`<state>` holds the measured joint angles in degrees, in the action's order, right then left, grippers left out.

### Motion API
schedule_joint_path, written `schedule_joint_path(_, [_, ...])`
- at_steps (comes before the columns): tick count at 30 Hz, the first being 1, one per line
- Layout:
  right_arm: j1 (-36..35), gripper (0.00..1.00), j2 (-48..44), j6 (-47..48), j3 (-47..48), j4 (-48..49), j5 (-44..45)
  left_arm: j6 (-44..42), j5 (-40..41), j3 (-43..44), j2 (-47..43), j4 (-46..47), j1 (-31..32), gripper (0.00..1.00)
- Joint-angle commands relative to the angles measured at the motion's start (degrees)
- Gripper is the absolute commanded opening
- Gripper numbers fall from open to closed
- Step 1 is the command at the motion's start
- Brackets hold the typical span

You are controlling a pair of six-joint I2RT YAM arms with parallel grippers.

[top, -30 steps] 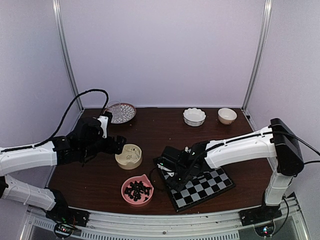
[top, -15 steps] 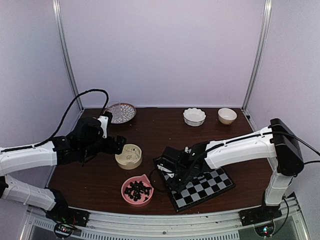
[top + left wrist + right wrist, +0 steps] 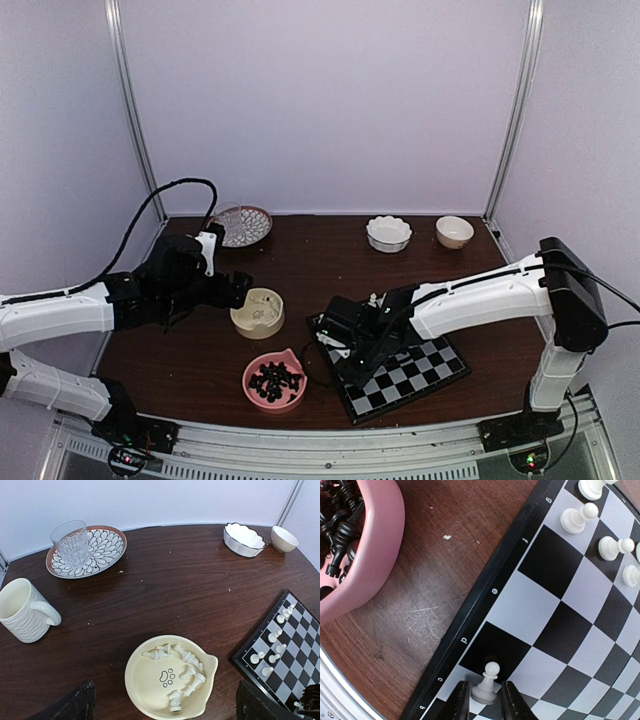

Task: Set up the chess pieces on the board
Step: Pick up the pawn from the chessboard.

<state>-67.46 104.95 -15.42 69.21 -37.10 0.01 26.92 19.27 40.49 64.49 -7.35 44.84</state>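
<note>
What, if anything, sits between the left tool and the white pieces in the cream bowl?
Nothing visible does. The open left tool faces the cream bowl directly, and the white pieces lie uncovered in it. The mug stands off to one side, the board to the other.

Soft, even light here, nothing harsh!
The overhead view is a bit dim and grainy, and the dark brown wooden desk (image 3: 320, 260) shows only faint shadows and no glare. The right wrist view is sharper, but the lens bows the black-and-white checked chessboard (image 3: 560, 605) into curves, and the pink bowl (image 3: 370, 545) goes soft at the frame edge.
</note>
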Motion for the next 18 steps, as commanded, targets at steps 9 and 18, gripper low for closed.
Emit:
schedule_joint_path(9, [0.26, 0.15, -4.31, 0.75, -2.98, 2.79, 2.06, -0.31, -2.78, -0.24, -0.62, 2.37, -0.19, 0.96])
schedule_joint_path(18, [0.29, 0.13, -16.56, 4.18, -11.43, 12.4, 8.12, -0.12, -24.67, -0.56, 1.55, 10.48, -0.2, 0.85])
